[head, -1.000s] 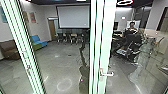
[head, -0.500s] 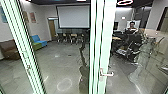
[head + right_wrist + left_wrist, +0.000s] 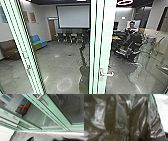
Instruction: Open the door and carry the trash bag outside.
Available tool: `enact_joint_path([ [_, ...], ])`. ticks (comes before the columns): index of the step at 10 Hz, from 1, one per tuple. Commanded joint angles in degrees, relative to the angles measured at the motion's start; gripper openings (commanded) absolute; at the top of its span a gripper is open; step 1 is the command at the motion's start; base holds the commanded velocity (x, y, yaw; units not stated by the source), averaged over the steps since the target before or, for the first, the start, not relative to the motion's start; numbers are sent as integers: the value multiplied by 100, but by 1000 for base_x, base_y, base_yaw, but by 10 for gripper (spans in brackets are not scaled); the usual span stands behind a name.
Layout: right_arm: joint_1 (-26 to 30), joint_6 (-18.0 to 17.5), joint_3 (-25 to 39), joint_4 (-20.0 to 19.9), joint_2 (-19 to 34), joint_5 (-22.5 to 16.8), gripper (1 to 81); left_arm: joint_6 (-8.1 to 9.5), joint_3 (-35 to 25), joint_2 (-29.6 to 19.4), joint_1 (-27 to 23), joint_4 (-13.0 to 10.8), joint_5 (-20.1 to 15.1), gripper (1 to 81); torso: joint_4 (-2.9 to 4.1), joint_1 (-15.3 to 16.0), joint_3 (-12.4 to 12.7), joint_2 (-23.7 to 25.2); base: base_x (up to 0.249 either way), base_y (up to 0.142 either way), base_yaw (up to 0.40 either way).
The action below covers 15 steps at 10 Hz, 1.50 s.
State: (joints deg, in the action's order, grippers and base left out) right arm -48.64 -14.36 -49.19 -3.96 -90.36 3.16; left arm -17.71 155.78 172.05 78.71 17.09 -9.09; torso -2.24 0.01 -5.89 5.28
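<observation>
In the head view a glass door with a pale green frame [image 3: 106, 37] stands close in front, its silver lever handle [image 3: 107, 74] at lower middle. The same handle [image 3: 41, 97] and green frame [image 3: 55, 110] slant through the right wrist view. There my right gripper [image 3: 48, 139] has its dark tips wide apart, nothing between them, clear of the handle. A black trash bag [image 3: 121, 116], creased and shiny, hangs right against the left wrist camera. The left gripper's hold on it is hidden. I cannot tell whether the door is ajar.
Through the glass are a blue and green seat [image 3: 38, 41], a brown sofa [image 3: 10, 48], a projection screen [image 3: 73, 17], a row of chairs [image 3: 72, 36] and a person [image 3: 132, 26] at the back right. A second pale post [image 3: 23, 47] stands at left.
The person behind the glass has shifted posture slightly. Door, handle and camera hold the same place.
</observation>
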Motion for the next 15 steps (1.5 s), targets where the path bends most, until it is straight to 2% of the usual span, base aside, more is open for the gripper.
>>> enact_joint_path([
  [1, 2244, -445, -186, -492, 533, -1913, 811, 5, 13, -30, -387, 31, -365, 10, 0, 0, 0, 0, 0, 0, 0],
  [2, 2546, -471, -221, -492, 490, -2055, 811, 13, 14, -21, -387, 31, -365, 10, 0, 0, 0, 0, 0, 0, 0],
  [3, 2766, -646, -344, -465, 367, -2170, 811, 22, 14, -12, -405, 31, -365, 10, 0, 0, 0, 0, 0, 0, 0],
  [9, 3549, -1350, -1443, -439, -758, -2715, 811, 40, 14, -38, -414, 49, -365, 10, 0, 2, -2, 0, 0, 0, 0],
  [12, 3848, -1710, -1960, -412, -1399, -2742, 811, 66, 14, -65, -414, 137, -365, 10, 0, 5, -2, 0, 0, 0, 0],
  [15, 3865, -2096, -2602, -412, -2181, -2733, 811, 66, 14, -73, -414, 242, -365, 10, 0, 7, -4, -2, 0, 0, 0],
])
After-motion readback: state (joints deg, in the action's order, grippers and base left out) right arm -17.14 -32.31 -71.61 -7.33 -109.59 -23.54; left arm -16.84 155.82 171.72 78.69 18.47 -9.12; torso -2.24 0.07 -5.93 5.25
